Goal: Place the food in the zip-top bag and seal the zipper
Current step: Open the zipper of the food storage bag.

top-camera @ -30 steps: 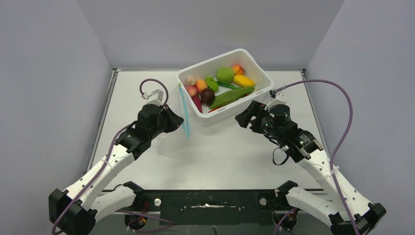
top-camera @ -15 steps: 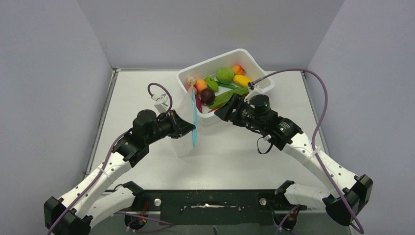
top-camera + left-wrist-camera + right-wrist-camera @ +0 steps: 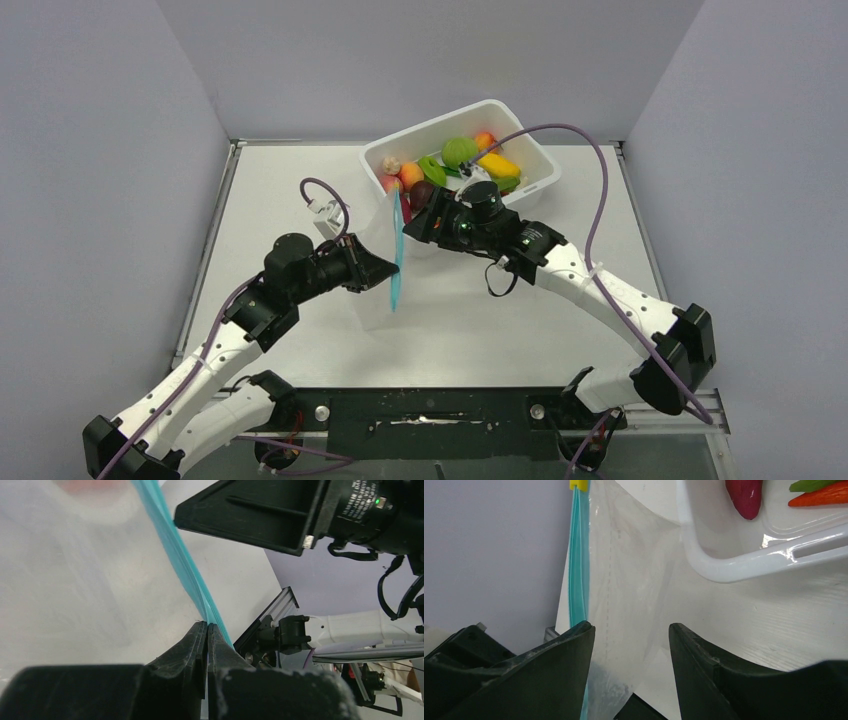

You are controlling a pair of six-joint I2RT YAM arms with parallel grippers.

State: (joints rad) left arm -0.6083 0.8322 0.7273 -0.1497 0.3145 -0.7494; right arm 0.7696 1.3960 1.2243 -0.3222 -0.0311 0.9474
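Your left jaws pinch the zip-top bag (image 3: 75, 580) by its zipper (image 3: 172, 540); your right jaws stand parted just right of it.

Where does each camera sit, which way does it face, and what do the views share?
Top external: above and behind the bases, looking down on the table; both arms, left hand and right hand show.
Left wrist: looks along the left hand, shut on the zip-top bag by its zipper; right hand beyond.
Right wrist: looks past the open right hand at the bag and white tub.
All three show the blue zipper.
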